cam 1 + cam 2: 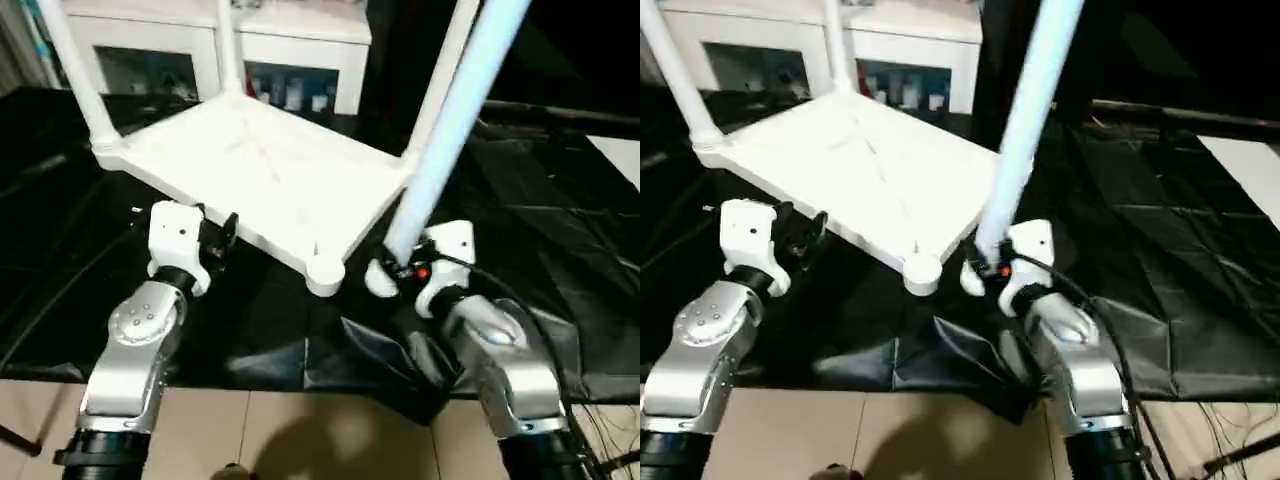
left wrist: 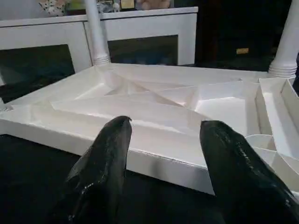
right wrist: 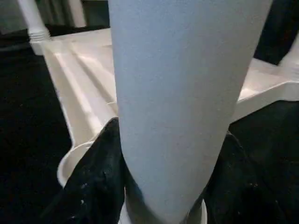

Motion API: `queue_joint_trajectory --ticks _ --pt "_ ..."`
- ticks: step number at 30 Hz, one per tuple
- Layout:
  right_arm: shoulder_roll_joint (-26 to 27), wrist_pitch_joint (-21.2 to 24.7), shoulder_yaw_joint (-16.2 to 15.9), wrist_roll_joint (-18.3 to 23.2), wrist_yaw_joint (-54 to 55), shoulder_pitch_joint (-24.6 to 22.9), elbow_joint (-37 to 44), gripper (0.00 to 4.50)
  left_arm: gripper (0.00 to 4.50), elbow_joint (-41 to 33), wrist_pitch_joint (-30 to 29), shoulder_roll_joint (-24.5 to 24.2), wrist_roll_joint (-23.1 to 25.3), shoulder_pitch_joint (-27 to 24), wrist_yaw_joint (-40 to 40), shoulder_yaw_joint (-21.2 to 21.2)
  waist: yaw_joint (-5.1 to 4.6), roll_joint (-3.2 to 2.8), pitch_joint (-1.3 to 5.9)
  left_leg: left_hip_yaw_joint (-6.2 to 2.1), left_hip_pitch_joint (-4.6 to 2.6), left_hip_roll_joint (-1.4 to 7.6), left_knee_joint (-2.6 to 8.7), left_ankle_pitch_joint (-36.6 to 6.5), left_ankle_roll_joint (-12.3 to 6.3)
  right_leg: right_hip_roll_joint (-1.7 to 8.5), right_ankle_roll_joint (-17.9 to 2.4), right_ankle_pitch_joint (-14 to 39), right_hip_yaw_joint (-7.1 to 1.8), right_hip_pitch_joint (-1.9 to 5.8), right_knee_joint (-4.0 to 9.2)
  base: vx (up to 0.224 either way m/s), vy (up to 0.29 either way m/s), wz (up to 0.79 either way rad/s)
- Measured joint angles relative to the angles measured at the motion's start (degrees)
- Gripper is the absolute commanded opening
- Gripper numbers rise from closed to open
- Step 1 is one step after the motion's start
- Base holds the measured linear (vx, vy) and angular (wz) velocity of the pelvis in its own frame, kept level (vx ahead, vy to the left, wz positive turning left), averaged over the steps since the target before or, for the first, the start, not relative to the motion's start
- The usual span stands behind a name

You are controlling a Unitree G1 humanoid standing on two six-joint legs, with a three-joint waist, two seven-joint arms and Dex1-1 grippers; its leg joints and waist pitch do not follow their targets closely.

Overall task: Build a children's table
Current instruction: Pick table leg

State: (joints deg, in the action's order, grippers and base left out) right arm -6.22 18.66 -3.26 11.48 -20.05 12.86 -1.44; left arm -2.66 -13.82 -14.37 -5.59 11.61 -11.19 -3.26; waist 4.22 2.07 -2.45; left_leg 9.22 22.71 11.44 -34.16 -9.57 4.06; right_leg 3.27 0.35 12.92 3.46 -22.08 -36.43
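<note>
The white table top [image 1: 255,175] lies upside down on the black-draped table, ribbed underside up. Three white legs stand in its far and side corner sockets, one at the left [image 1: 85,85], one at the back [image 1: 228,50] and one at the right [image 1: 440,75]. The near corner socket [image 1: 325,272] holds no leg. My right gripper [image 1: 395,268] is shut on a fourth leg [image 1: 455,120], held tilted just right of that socket. My left gripper [image 1: 222,235] is open beside the top's near-left edge, holding nothing.
A white cabinet [image 1: 215,50] with open compartments stands behind the table. The black cloth [image 1: 560,210] is creased and hangs over the front edge above a light wood floor [image 1: 300,430]. Cables run along my right forearm [image 1: 505,360].
</note>
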Motion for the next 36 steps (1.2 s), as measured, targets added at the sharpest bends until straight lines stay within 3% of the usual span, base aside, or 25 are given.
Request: queue_joint_trajectory --ticks 1,2,6,8,11,12,14,15,16,17,18,19,20,21,22,23,24,25,26,27,28,31,32,33,36 --pt "0.0 0.0 -0.3 0.0 -0.1 0.0 0.0 1.86 2.68 0.0 0.0 0.0 -0.2 -0.1 -0.2 -0.2 0.41 -0.13 -0.19 1.14 -1.13 0.49 0.01 0.0 0.0 -0.51 0.0 0.0 -1.03 0.32 0.17 0.026 0.031 -0.57" --pt "0.0 -0.1 -0.4 0.0 -0.1 0.1 0.0 1.86 2.68 -0.1 0.0 -0.1 -0.4 0.0 -0.4 -0.3 0.41 -0.18 -0.59 0.75 -2.08 0.24 0.1 -0.3 0.04 -0.33 0.2 0.1 -0.98 1.19 0.51 0.026 0.031 -0.57" --pt "0.0 -0.2 -0.5 -0.1 -0.5 0.1 0.0 1.86 2.68 -0.3 0.0 -0.1 -0.6 0.1 -0.5 -0.2 -1.57 -0.59 -1.07 -0.97 -4.04 0.4 0.63 -1.8 0.21 0.2 0.3 0.4 1.95 4.38 3.92 0.081 0.068 -0.36" --pt "0.0 -0.3 -0.6 -0.1 -0.6 0.1 0.0 1.86 2.68 -0.3 0.0 -0.1 -0.7 0.1 -0.5 -0.2 -2.47 -0.47 -1.03 -1.13 -4.74 0.36 0.82 -2.0 0.38 0.22 0.3 0.4 2.11 5.15 4.64 0.092 0.045 -0.27" --pt "-0.7 -0.3 -1.1 -0.4 -1.6 0.1 0.0 1.86 2.68 -0.7 0.0 -0.1 -0.8 0.1 -0.6 -0.1 -2.94 -0.11 -0.8 -0.7 -4.76 0.28 0.89 -2.9 0.43 0.3 0.3 0.4 1.8 5.21 4.72 0.104 0.012 -0.1" --pt "-1.3 -0.4 -1.7 -0.8 -1.8 -0.1 0.1 1.86 2.68 -0.8 0.0 0.2 -0.8 0.2 -0.7 0.1 -3.02 -0.2 -0.58 -1.66 -3.54 -0.24 0.23 -3.1 -0.51 0.56 0.7 0.1 2.95 5.56 5.17 0.126 0.015 0.25" --pt "-1.8 -0.4 -2.0 -1.4 -1.7 -0.3 -0.1 1.86 2.68 -1.3 0.0 0.4 -0.8 0.0 -1.0 0.6 -2.15 -0.42 -0.52 -2.92 -2.37 -0.42 -0.46 -3.7 -2.08 1.26 0.8 0.7 5.77 6.83 6.05 0.156 0.008 0.59" --pt "-1.2 -0.4 -1.9 -1.3 -1.6 -0.2 -0.1 1.86 2.68 -1.3 -0.1 0.2 -0.8 -0.4 -1.0 0.4 -2.08 -0.46 -0.32 -2.75 -2.84 -0.24 -0.01 -3.8 -1.81 1.22 0.6 1.2 5.83 7.13 6.32 0.253 -0.023 0.62" --pt "-0.7 -0.3 -2.2 -1.2 -1.7 0.2 -0.2 1.86 2.68 -1.3 -0.2 -0.1 -0.8 -0.9 -0.9 -0.2 -1.81 -0.27 -0.27 -2.86 -3.59 -0.35 0.48 -4.0 -1.48 1.1 0.0 1.9 5.2 6.72 5.42 0.299 -0.065 0.32" --pt "1.3 -0.3 -3.8 -0.9 -1.9 1.3 -0.1 1.86 2.68 -1.1 -0.6 -0.7 -0.7 -1.9 -0.7 -1.5 -2.0 -0.07 -0.18 -2.96 -4.54 -1.1 0.46 -4.7 -1.21 1.24 -2.3 3.5 3.88 4.8 -0.12 0.299 -0.065 0.32" --pt "1.4 -0.5 -4.4 -0.7 -2.3 1.2 0.5 1.86 2.68 -1.0 -0.9 -1.2 -0.7 -2.1 -0.6 -2.0 -2.04 0.03 -0.11 -3.28 -5.35 -1.5 0.16 -5.5 -1.47 1.21 -2.0 3.7 2.85 3.02 -3.99 0.231 -0.088 0.0" --pt "1.3 -0.5 -4.6 -0.6 -2.7 1.2 0.5 1.86 2.68 -1.3 -0.9 -1.2 -0.8 -2.0 -0.5 -2.3 -2.0 0.59 0.25 -3.36 -5.97 -2.06 0.03 -6.2 -1.59 1.17 -1.4 3.6 1.79 0.63 -5.83 0.042 -0.085 -0.08" --pt "0.7 -0.7 -4.4 -0.6 -2.8 1.1 0.6 1.86 2.68 -1.6 -0.9 -1.0 -0.8 -1.8 -0.5 -2.2 -2.39 1.69 0.81 -3.21 -6.36 -3.07 -0.6 -7.0 -1.71 1.57 -0.6 2.4 0.22 -2.21 -4.8 0.042 -0.085 -0.08" --pt "0.1 -0.9 -4.0 -0.6 -3.0 0.9 0.9 1.86 2.68 -1.9 -1.1 -0.9 -0.9 -1.4 -0.5 -1.8 -2.57 3.48 1.02 -2.42 -6.21 -4.56 -2.03 -7.7 -2.65 2.77 0.7 -1.2 -1.84 -3.4 -1.49 -0.115 -0.077 0.02" --pt "-0.9 -1.2 -3.3 -0.6 -3.0 0.2 0.8 1.86 2.68 -1.9 -1.4 -0.1 -0.9 -1.1 -0.5 -1.5 -2.85 3.82 0.9 -2.6 -5.49 -5.0 -3.85 -8.5 -3.36 2.61 1.0 -0.6 -3.43 -3.59 -2.99 -0.042 -0.032 0.3" --pt "-2.0 -1.2 -2.3 -0.5 -3.1 -1.2 0.6 1.86 2.68 -1.9 -1.8 1.0 -1.1 -1.1 -1.2 0.7 -2.41 3.78 0.89 -3.05 -4.93 -4.61 -5.36 -8.2 -4.77 1.54 1.0 -0.1 -4.78 -2.88 -2.88 -0.042 -0.032 0.3" --pt "-2.4 -1.2 -1.5 -0.4 -3.4 -1.4 0.6 1.86 2.68 -2.0 -1.8 0.9 -1.4 -1.3 -2.1 1.4 -2.22 3.72 0.92 -3.61 -4.09 -4.57 -5.37 -7.4 -4.62 0.88 0.9 -0.3 -5.06 -2.74 -2.39 0.039 -0.03 0.25" --pt "-2.4 -1.2 -0.9 0.0 -3.7 -1.3 0.8 1.86 2.68 -2.0 -1.9 0.5 -1.6 -1.4 -2.6 1.4 -2.11 3.48 0.93 -3.82 -3.5 -4.34 -4.36 -7.0 -3.95 0.12 0.7 -0.5 -5.01 -2.8 -2.29 0.0 0.0 0.0" --pt "-2.3 -1.2 -0.8 0.6 -4.2 -1.3 1.3 1.86 2.68 -2.0 -2.0 -0.3 -2.5 -1.7 -3.9 1.2 -2.0 2.83 0.91 -3.92 -3.11 -3.36 -3.34 -7.1 -1.01 -0.81 0.4 -0.6 -4.41 -2.73 -1.96 0.0 0.0 0.0" --pt "-2.3 -1.2 -0.8 1.2 -4.5 -1.2 1.7 1.86 2.68 -2.0 -2.0 -0.9 -3.2 -2.3 -5.1 0.9 -1.9 2.47 0.79 -3.92 -3.01 -2.5 -3.2 -7.0 1.69 -1.23 0.2 -0.9 -3.99 -2.7 -1.68 -0.053 -0.021 0.04" --pt "-1.9 -1.2 -1.0 1.5 -4.8 -1.3 1.9 1.86 2.68 -2.0 -2.0 -1.1 -3.8 -3.0 -6.1 0.8 -1.87 2.28 0.66 -3.92 -2.77 -2.3 -3.26 -6.9 1.93 -1.37 0.2 -1.1 -3.96 -2.7 -1.33 0.0 0.0 0.0" --pt "-1.6 -1.2 -1.6 2.4 -5.8 -1.3 2.9 1.86 2.97 -2.0 -2.0 -1.4 -7.1 -4.3 -10.6 0.8 -1.68 1.29 -0.02 -3.33 -2.98 -1.46 -3.1 -6.3 2.12 -1.32 -0.4 -1.7 -3.59 -1.84 0.03 -0.047 -0.002 0.04" --pt "-1.8 -1.2 -1.5 2.8 -6.3 -1.3 3.4 1.86 3.04 -2.0 -2.0 -2.5 -8.8 -4.3 -13.9 0.9 -1.72 1.33 -0.26 -2.65 -3.68 -1.32 -2.63 -6.0 2.02 -0.92 -0.6 -1.8 -3.45 -1.53 0.1 -0.066 0.002 0.1" --pt "-2.0 -1.2 -1.2 3.2 -6.5 -1.3 3.6 1.86 3.04 -2.0 -2.0 -3.0 -9.6 -4.3 -15.6 0.8 -1.81 1.23 -0.37 -2.27 -3.88 -1.19 -2.38 -5.7 1.96 -0.76 -0.6 -1.9 -3.42 -1.24 0.14 -0.082 -0.016 0.11" --pt "-2.6 -1.1 0.2 5.4 -8.1 -1.3 4.0 1.86 3.31 -1.2 -0.2 -6.4 -10.4 -3.2 -21.8 2.1 -1.89 1.03 -0.65 -1.91 -4.57 -1.03 -2.26 -5.6 1.95 -0.39 -0.2 -1.6 -3.2 -0.79 0.19 -0.081 -0.012 0.04"
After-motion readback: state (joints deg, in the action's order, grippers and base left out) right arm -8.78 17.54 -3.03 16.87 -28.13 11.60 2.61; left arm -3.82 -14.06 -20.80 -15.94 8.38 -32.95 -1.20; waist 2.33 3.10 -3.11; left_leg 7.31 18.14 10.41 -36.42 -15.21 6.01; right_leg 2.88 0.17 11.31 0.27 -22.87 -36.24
